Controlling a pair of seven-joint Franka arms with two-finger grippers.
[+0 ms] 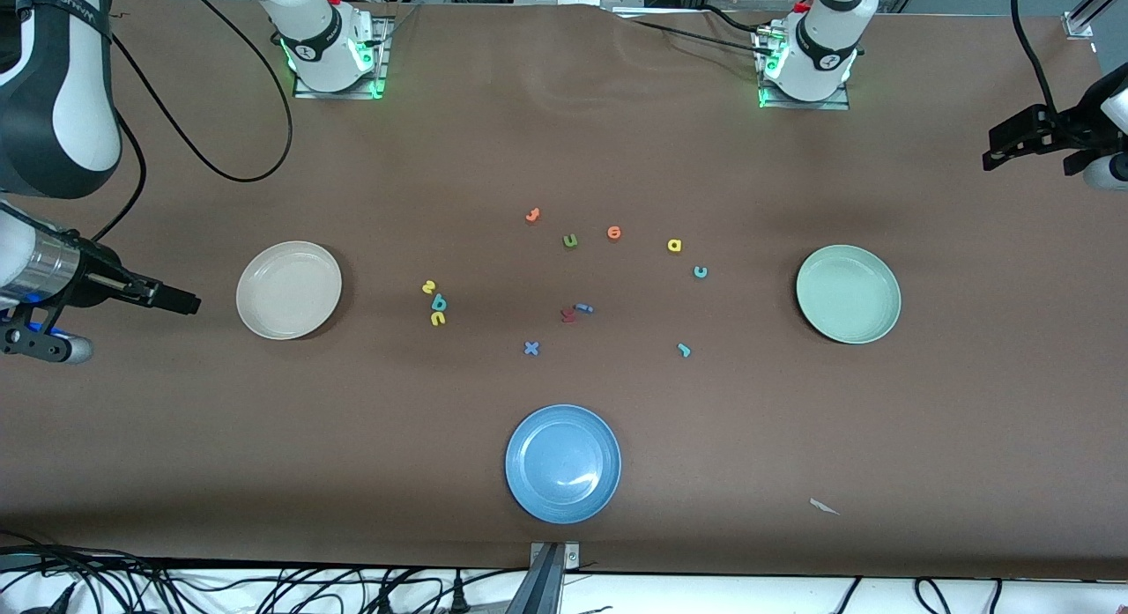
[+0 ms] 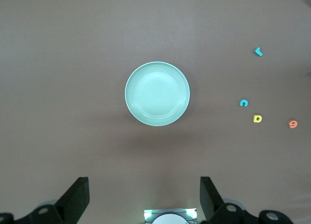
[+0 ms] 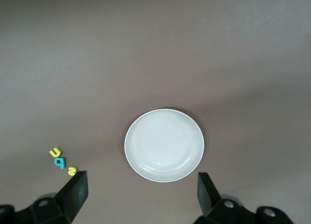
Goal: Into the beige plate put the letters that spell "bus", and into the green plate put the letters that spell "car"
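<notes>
The beige plate lies bare toward the right arm's end. Beside it, toward the table's middle, the yellow s, teal b and yellow u sit bunched. The green plate lies bare toward the left arm's end. Near it lie the yellow a, teal c and teal r. My right gripper hangs open high by the beige plate. My left gripper hangs open high by the green plate.
A blue plate lies nearer the front camera, mid-table. Scattered in the middle are two orange letters, an olive u, a red letter touching a small blue one, and a blue x.
</notes>
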